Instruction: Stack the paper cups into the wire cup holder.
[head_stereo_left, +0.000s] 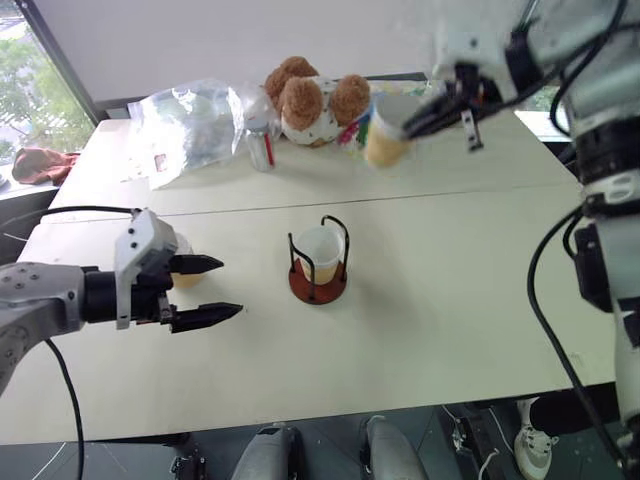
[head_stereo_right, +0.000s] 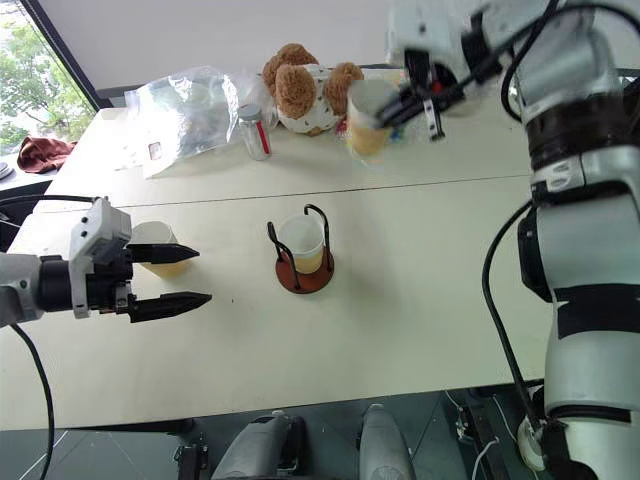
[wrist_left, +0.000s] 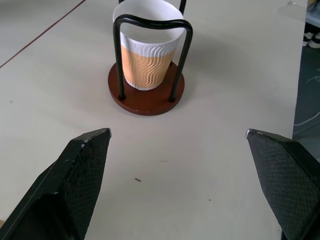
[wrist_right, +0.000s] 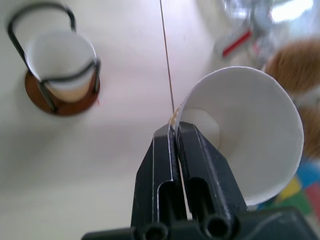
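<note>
The left gripper (head_stereo_right: 180, 277) hovers low over the pale table (head_stereo_right: 400, 330), its black fingers spread wide and empty. A yellow-tan ribbed paper cup (head_stereo_right: 155, 247) stands just beside its far finger. Mid-table, the black wire cup holder on a reddish-brown disc (head_stereo_left: 319, 262) already holds one cup (head_stereo_left: 320, 252). Farther back, the right gripper (wrist_right: 175, 135), raised above the table, is pinched tight on the rim of another paper cup (head_stereo_left: 385, 135). Behind it lie a brown teddy bear (head_stereo_left: 310, 100), a silver-red can (head_stereo_left: 261, 147) and a clear plastic bag (head_stereo_left: 190, 125).
</note>
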